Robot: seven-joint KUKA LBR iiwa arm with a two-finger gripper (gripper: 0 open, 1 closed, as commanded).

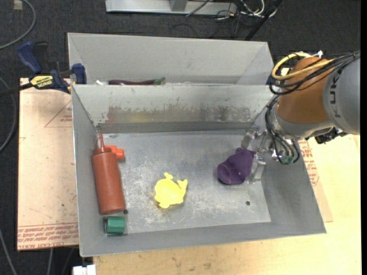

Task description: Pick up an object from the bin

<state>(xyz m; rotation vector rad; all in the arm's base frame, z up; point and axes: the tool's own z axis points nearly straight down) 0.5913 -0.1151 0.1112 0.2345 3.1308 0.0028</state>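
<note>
Pincer [256, 160] by one purple lump [232, 169]; one yellow lump [170, 192].

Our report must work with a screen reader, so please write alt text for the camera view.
The robot's hand is low at the right side of the grey bin, beside a purple crumpled thing. Further left lie a yellow lump, a red-brown bottle along the left wall and a small green block near its base.
</note>
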